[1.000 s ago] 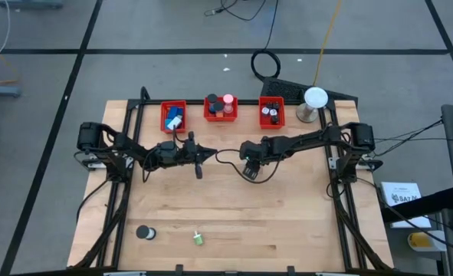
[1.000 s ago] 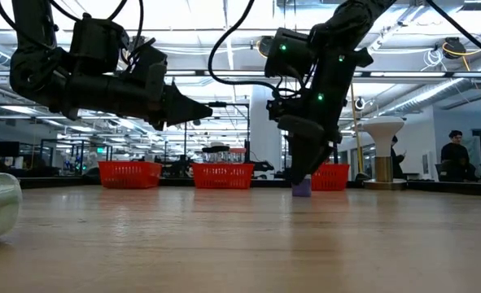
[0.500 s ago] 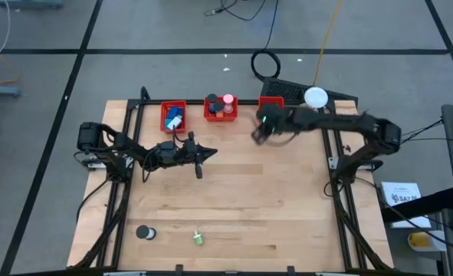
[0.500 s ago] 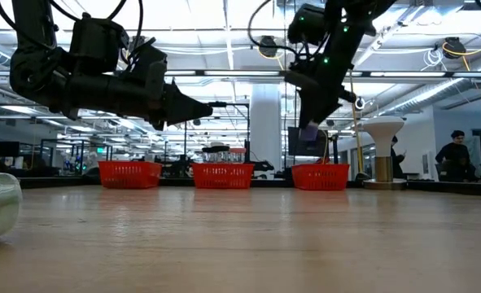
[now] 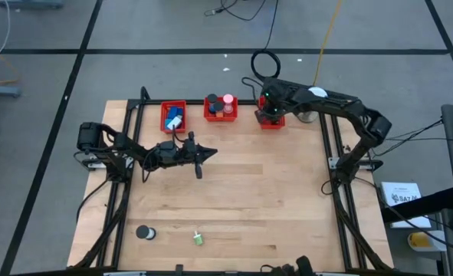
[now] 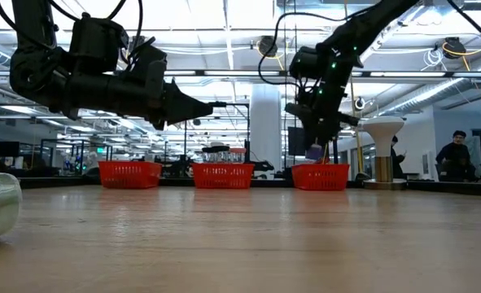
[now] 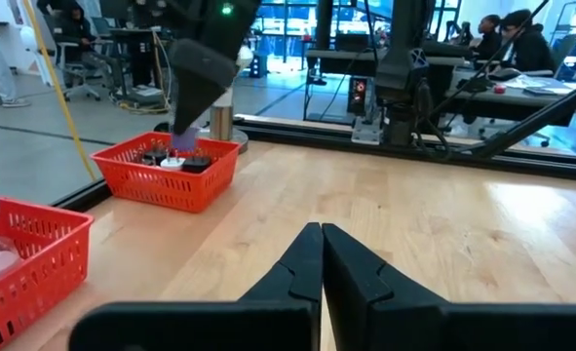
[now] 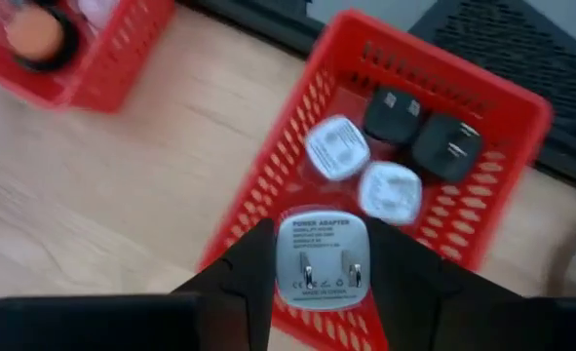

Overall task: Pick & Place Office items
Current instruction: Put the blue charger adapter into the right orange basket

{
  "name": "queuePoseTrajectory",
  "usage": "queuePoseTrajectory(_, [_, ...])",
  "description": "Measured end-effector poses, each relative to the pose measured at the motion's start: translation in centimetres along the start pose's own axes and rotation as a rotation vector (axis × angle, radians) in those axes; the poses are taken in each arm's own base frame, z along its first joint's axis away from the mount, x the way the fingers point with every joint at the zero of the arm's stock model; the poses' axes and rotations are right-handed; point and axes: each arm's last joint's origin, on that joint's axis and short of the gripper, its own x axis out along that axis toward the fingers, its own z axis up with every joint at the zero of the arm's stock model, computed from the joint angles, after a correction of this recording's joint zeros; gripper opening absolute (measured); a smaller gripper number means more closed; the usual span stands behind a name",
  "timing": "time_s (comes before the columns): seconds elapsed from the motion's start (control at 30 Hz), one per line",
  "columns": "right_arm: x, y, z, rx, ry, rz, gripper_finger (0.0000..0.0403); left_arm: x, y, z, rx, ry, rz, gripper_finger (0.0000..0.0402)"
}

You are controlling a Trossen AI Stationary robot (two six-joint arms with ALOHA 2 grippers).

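— Where is the power adapter [image 8: 321, 260]?

— Clamped in the right gripper [image 8: 319, 278], held above the right-hand red bin [image 8: 502, 107], which already holds four adapters.

— And the left gripper [image 7: 321, 255]?

— Pinched shut on nothing, hovering well left of that bin.

A robotics lab is showing here: people [image 7: 518, 39] are sitting at workstations beyond a wooden test table [image 5: 234, 207] under industrial ceiling lighting.

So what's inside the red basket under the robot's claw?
Inside the red plastic bin lie two white plug adapters and two black ones. The right gripper holds another white power adapter above, hiding the part of the bin under it.
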Motion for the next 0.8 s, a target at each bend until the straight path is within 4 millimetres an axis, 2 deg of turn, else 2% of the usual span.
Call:
queuePoseTrajectory(0.17, [1.4,0.2,-0.1,0.017,0.032,0.008,0.0121,0.0,0.0,0.0,-0.001,0.001,-0.001,0.0015])
queuePoseTrajectory(0.37, [3.4,0.3,-0.3,0.018,0.061,-0.007,0.0121,0.0,0.0,0.0,-0.005,0.001,-0.003,0.0003])
queuePoseTrajectory(0.5, [4.8,0.2,-0.4,0.011,0.079,-0.021,0.0125,0.0,0.0,0.0,-0.006,0.003,-0.003,0.0011])
queuePoseTrajectory(0.8, [6.1,0.3,-0.4,-0.027,0.072,-0.030,0.0132,0.0,0.0,0.0,-0.009,0.004,-0.003,0.0016])
